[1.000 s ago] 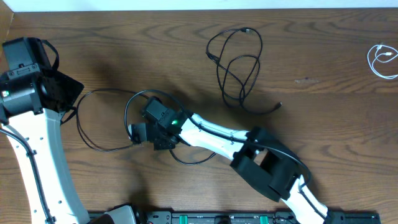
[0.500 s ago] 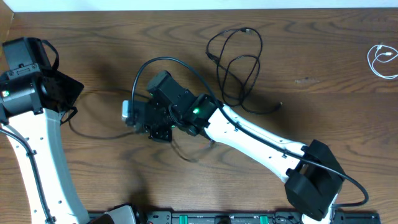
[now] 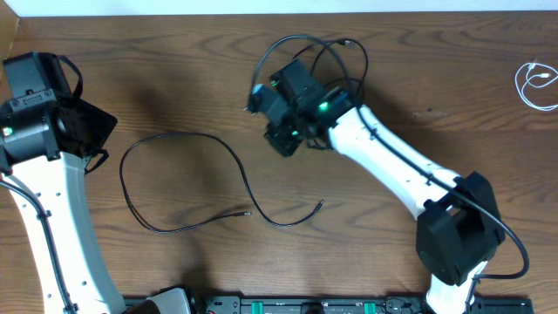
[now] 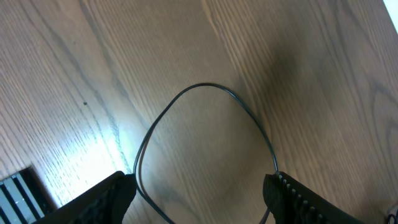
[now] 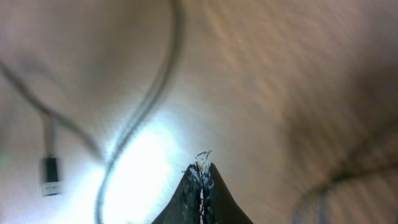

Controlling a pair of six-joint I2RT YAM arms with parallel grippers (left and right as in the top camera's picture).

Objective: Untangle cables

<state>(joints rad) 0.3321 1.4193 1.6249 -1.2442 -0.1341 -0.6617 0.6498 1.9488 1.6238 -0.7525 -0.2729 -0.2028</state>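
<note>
1. Across the table [image 3: 436,52]: loose black cable [image 3: 123,179] left-centre, coiled black cable [image 3: 364,70] top-centre, white cable [image 3: 534,85] far right.
2. Left end effector [image 4: 199,193] gapes wide and empty; right end effector [image 5: 200,168] is pinched closed beside the coil.
3. Probably light and limp; best gripped near a plug.

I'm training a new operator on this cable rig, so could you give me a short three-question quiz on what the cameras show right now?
1. True or false: the white cable lies apart from every black cable.
2. The left gripper is: A) shut on a cable; B) open, holding nothing; C) out of view.
3. How many loose ends of the long black cable, spread out left of centre, show in the overhead view?

Key: 1 true; 2 B; 3 two.
</note>
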